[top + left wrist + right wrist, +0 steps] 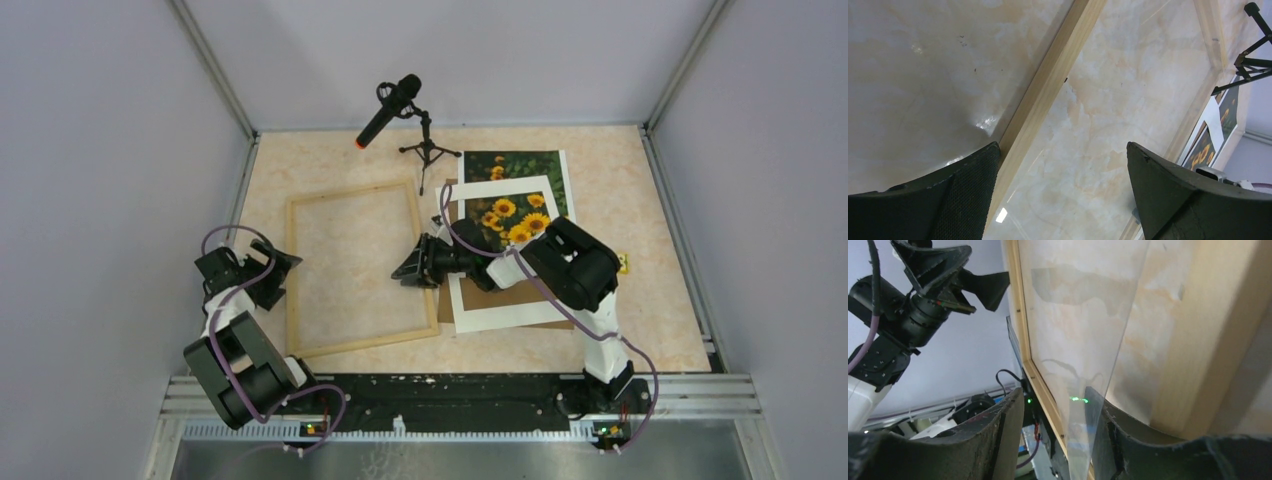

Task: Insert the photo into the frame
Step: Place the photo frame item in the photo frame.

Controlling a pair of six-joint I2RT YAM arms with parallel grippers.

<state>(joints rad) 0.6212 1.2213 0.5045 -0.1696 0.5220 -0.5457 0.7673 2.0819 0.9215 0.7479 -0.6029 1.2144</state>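
While the photo (pixel 515 165) lies far right under a white mat (pixel 490 310), the left gripper (pixel 1063 150) gapes astride the left rail of the frame (pixel 350 195) (right gripper (pixel 408 262): hold untellable); handling the clear sheet seems next.

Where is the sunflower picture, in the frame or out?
Out. The picture lies beside the frame, partly under a white mat. Only tabletop shows inside.

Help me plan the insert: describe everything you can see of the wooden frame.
The frame is a large rectangle of thin, pale wood strips, lying flat on the table left of centre, slightly skewed. The table's marbled surface shows through its opening; reflections suggest a clear pane in it. The left gripper, fingers open, hovers by its left strip; the right gripper is at its right strip, contact and hold unclear.
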